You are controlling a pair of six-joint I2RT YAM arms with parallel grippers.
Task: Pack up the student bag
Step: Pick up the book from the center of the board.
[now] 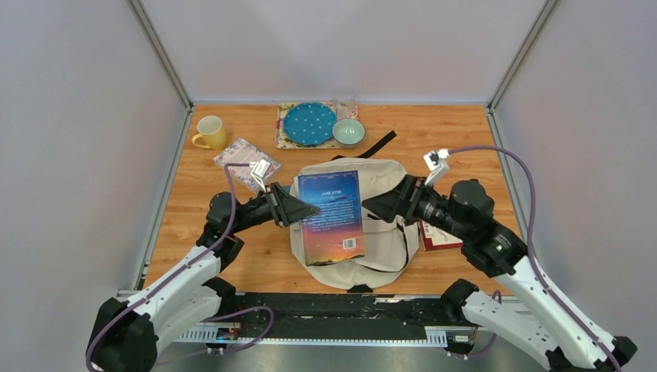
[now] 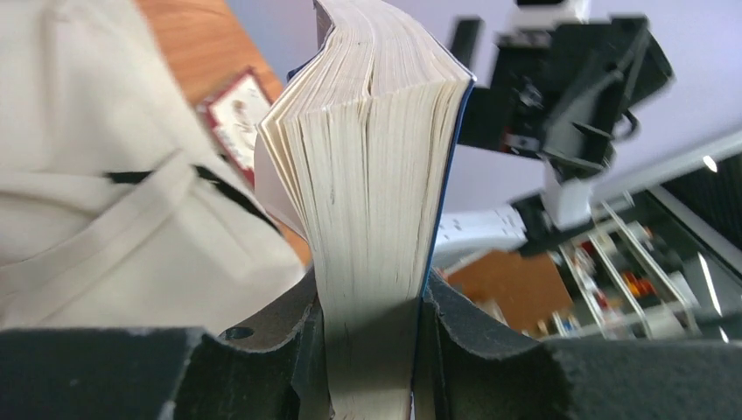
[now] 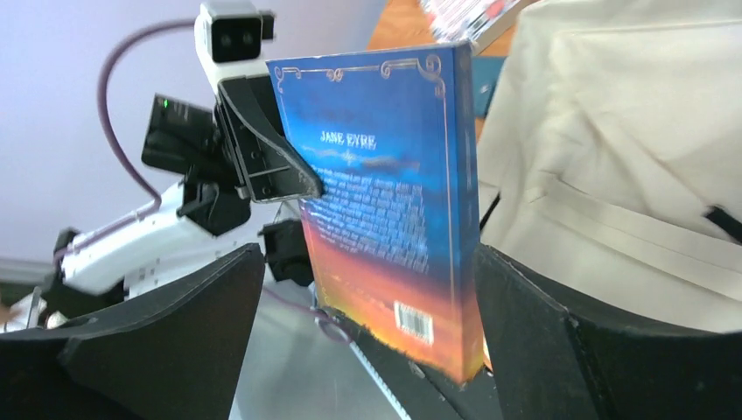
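Left gripper [image 1: 312, 210] is clamped on blue paperback [image 1: 331, 217] (cover reads Jane Eyre) at its page edge. Right gripper [image 3: 367, 350] has jaws wide apart, just clear of the opp. edge. Student bag [image 1: 390, 236] lies flat at ctr of table [image 1: 232, 260], under the paperback.

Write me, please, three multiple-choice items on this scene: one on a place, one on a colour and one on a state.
1. Where does the yellow mug stand?
A. on the dotted plate
B. at the far left of the table, left of the plate
C. at the near edge, by the right arm's base

2. What colour is the dotted plate?
A. red
B. blue
C. green

3. Which tool grips the book over the student bag?
A. the left
B. the right
C. neither

Answers:
1 B: the mug stands apart, left of the plate.
2 B: the plate is blue with pale dots.
3 A: the left tool pinches the pages, while the right tool stands open.
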